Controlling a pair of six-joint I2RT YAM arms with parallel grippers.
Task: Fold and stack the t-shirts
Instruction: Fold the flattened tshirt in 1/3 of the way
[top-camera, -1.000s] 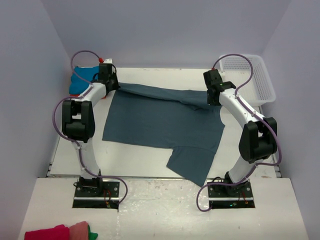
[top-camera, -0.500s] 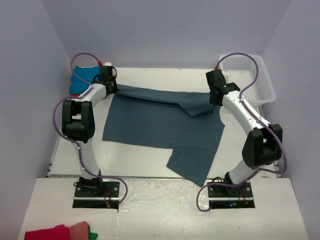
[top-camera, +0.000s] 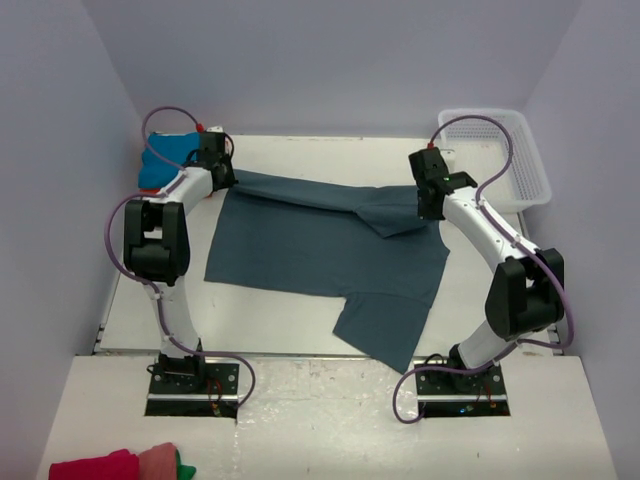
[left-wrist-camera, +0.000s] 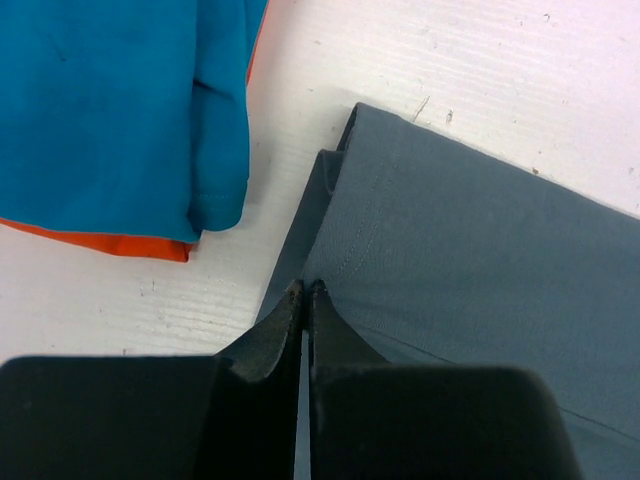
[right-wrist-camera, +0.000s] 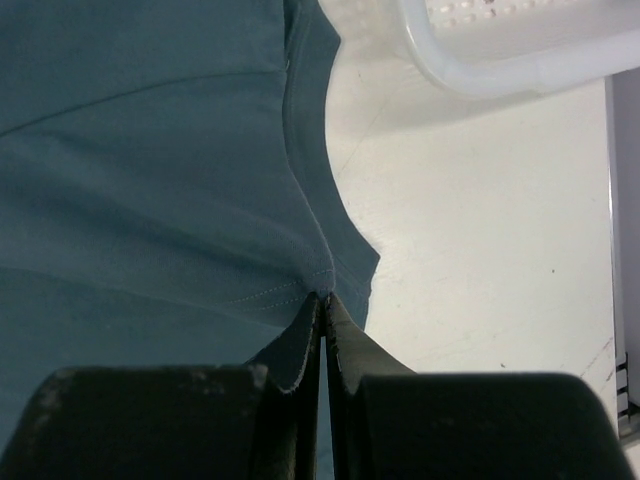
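While the slate shirt (top-camera: 320, 250) lay spread across the table (top-camera: 270, 320), both arms gripped its far edge. The left gripper (left-wrist-camera: 303, 292) had its jaws pressed together on a hem fold at the far-left corner. That corner sat just beside the turquoise shirt (left-wrist-camera: 110, 100), which lay on the orange shirt (left-wrist-camera: 120, 243). The right gripper (right-wrist-camera: 323, 298) was clamped on the hem at the far-right corner, near the basket (right-wrist-camera: 500, 65). There the cloth was doubled over itself.
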